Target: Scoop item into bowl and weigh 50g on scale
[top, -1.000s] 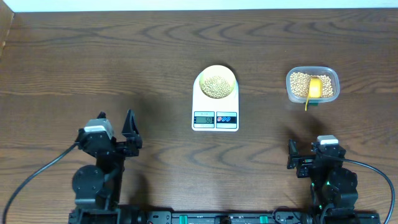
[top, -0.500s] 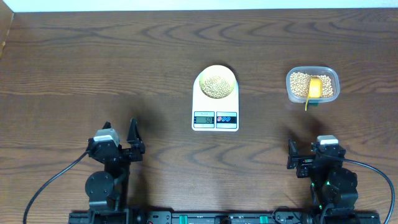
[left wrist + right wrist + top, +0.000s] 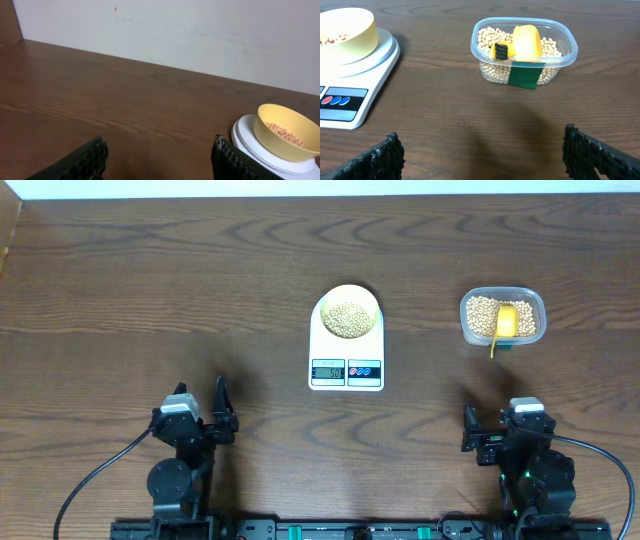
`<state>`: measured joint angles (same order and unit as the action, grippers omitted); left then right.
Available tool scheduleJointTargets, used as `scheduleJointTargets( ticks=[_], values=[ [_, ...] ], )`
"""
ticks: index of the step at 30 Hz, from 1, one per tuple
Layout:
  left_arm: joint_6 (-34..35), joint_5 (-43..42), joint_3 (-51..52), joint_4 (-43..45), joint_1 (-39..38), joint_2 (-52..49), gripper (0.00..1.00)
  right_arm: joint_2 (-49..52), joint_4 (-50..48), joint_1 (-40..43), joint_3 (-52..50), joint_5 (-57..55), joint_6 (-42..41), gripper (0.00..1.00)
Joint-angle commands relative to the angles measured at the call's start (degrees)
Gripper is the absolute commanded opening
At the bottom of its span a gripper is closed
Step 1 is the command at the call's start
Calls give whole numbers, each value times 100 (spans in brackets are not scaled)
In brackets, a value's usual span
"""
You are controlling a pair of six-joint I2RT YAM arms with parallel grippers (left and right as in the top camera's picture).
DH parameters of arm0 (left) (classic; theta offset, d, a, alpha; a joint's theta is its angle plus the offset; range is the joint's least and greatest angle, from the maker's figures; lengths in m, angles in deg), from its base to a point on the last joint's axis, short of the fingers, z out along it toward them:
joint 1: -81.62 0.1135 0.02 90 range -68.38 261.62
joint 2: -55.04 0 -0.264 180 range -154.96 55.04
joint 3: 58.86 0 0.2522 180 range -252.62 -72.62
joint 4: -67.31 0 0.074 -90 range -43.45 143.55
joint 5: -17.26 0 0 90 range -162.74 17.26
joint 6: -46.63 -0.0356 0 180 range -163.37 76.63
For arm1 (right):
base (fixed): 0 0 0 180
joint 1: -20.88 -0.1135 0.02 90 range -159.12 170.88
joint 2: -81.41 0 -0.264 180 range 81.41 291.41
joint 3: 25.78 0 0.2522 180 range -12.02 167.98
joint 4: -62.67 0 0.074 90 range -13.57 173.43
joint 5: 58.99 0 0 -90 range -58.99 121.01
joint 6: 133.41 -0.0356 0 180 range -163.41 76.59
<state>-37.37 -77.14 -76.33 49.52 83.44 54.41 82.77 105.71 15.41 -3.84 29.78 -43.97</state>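
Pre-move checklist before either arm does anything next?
1. The bowl sits on the scale: ok.
2. There are beans in the bowl: ok.
3. The display shows the target weight: cannot tell, digits too small.
4. The scoop lies in the tub: ok.
5. The left gripper is open and empty: ok.
6. The right gripper is open and empty: ok.

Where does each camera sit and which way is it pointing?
Overhead: fixed above the table, looking straight down at scale, bowl, bean tub; left gripper and right gripper at bottom edge.
Left wrist: low on the left gripper, facing the back wall; own fingers show.
Right wrist: low on the right gripper, facing bean tub and scoop; own fingers show.
Shared: all three see bowl and scale.
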Motion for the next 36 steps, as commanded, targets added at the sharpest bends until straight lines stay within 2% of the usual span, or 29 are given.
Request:
scheduleJointTargets(
  ticks=[1, 9, 36],
  values=[
    [31, -129, 87, 31, 24, 55, 69, -46, 4, 24, -15, 13, 85, 99],
    [28, -706, 262, 37, 24, 55, 69, -46, 4, 24, -15, 13, 85, 99],
    [-103, -715, 313, 44, 24, 37, 69, -46, 4, 24, -15, 13, 85, 99]
  ],
)
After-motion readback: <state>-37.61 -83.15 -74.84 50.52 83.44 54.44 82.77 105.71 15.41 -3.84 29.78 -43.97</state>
